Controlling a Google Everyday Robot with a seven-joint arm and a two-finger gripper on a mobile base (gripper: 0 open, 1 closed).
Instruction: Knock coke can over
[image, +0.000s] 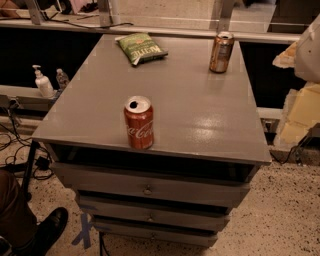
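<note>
Red aluminium coke can (139, 123) is found upright near the front edge of the grey cabinet top (200, 115), untouched. The gripper is partly in view at the right edge, open; an approach and a sideways push are called for.

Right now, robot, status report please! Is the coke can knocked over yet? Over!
Gripper at view's right edge, off the table. Coke can upright near front edge. Gold can, chip bag far back, not in the way.

The gripper is partly in view at the right edge, and the lower-left edge cuts off a dark shoe (48, 229).
</note>
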